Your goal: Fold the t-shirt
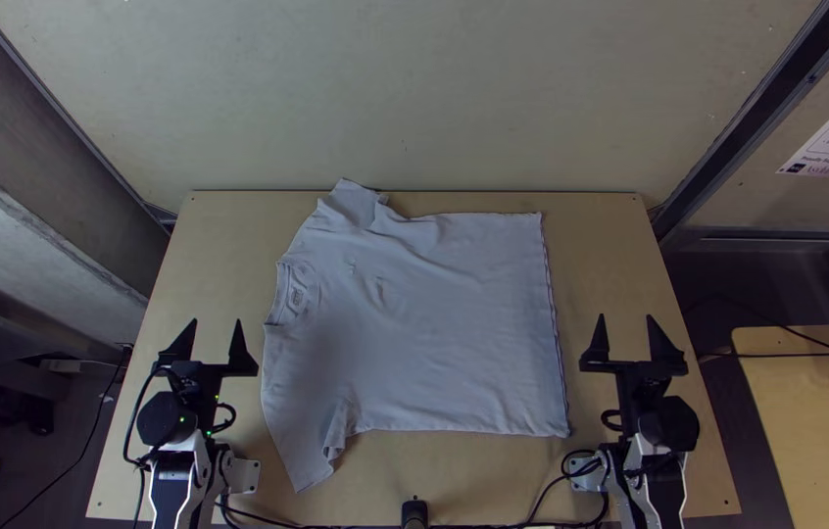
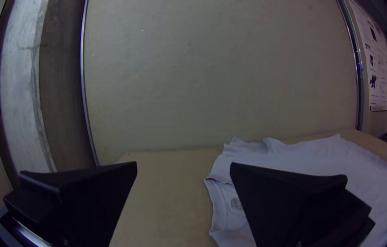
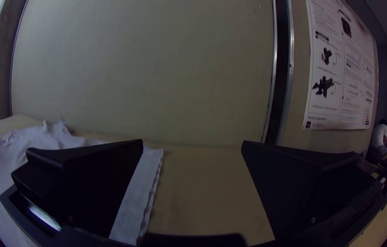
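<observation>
Soft, rumpled t-shirt (image 1: 424,323) spread mid-frame; left gripper (image 1: 216,343) lower left, right gripper (image 1: 634,343) lower right, wedge fingers wide apart on both!

The right tool (image 3: 192,147) is positioned with both flat black fingers spaced apart, the pale T-shirt (image 3: 135,194) lying partly behind one finger on the wooden table (image 3: 202,192), with a printed poster (image 3: 342,68) beyond.
</observation>
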Tool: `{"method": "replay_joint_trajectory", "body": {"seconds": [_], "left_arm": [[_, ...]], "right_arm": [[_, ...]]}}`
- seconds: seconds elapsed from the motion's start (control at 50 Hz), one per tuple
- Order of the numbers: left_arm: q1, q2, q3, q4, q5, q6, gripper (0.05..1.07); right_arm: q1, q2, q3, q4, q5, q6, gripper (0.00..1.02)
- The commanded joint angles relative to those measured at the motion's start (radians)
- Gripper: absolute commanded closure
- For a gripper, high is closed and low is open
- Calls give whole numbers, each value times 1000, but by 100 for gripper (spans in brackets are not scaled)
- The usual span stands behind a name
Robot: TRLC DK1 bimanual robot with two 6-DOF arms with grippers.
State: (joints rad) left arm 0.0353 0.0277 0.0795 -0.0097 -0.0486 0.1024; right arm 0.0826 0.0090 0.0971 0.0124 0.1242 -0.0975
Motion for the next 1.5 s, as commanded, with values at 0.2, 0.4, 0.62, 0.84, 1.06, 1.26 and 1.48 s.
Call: {"method": "replay_joint_trajectory", "body": {"seconds": [0.2,0.4,0.62,0.84,1.06,1.26,1.48], "left_arm": [[-11,199,147,128,1,-3,10],[-17,433,321,160,1,-17,10],[-20,701,542,163,-5,-21,10],[-75,980,844,40,-56,-21,10],[-123,1195,1071,10,-74,-33,10],[-146,1387,1255,-72,-74,-63,10],[-158,1598,1458,-197,-76,-92,10]], "right_arm": [[40,137,121,123,-1,-16,3],[45,359,239,232,-1,-16,3],[32,623,447,241,-1,-1,3],[9,839,622,241,-1,21,4],[2,1068,809,215,0,59,3],[2,1258,995,89,2,119,3],[8,1405,1101,-5,-1,165,3]]}}
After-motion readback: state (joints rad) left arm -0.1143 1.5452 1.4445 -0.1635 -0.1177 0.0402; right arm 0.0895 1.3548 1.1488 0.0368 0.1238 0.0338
